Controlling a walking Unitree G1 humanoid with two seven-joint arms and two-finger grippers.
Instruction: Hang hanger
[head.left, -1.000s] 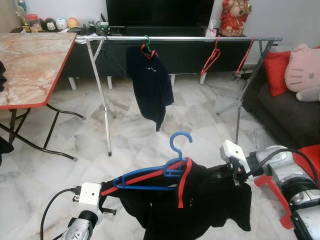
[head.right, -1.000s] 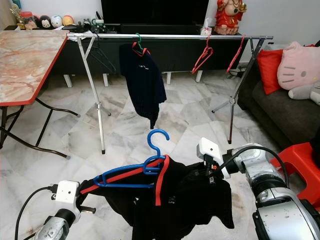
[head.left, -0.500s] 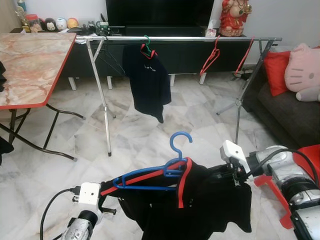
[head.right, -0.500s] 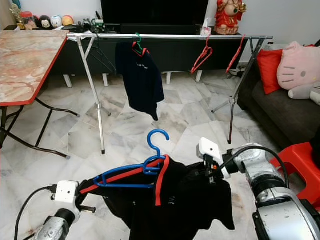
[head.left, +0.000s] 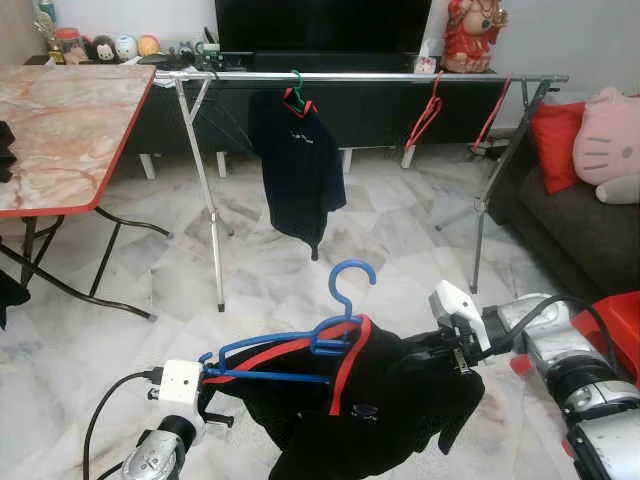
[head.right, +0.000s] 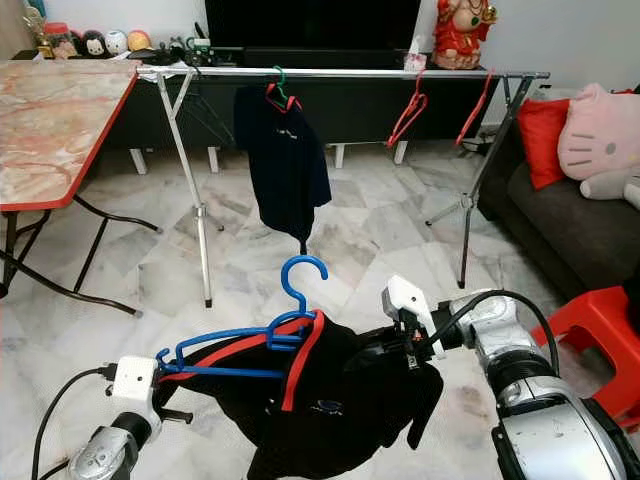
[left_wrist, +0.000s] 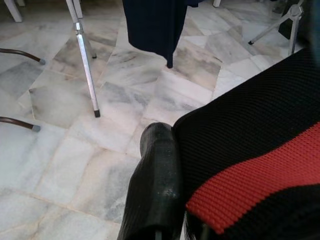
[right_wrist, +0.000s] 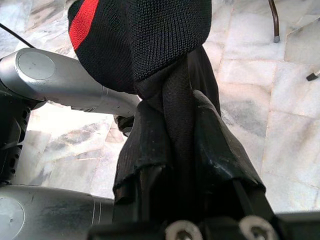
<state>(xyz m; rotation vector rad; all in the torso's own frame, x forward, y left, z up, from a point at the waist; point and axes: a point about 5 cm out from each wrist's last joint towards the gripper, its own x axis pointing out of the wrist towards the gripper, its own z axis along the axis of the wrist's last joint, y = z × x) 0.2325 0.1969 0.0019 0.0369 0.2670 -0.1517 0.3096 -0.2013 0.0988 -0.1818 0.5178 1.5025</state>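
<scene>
A blue hanger carries a black shirt with red trim and hangs low in front of me, hook up. My left gripper is shut on the shirt at the hanger's left end; in the left wrist view one black finger presses against the knit fabric. On the right side my right gripper is shut on bunched black cloth. The silver clothes rail stands across the room, well ahead and above the hanger.
A dark shirt on a green hanger and two empty red hangers hang on the rail. A marble-top folding table stands left. A sofa with a red cushion and a red stool are right.
My right gripper has shifted the hanger and shirt a little to the left, and the shirt bunches more. The dark shirt on the rail sways.
</scene>
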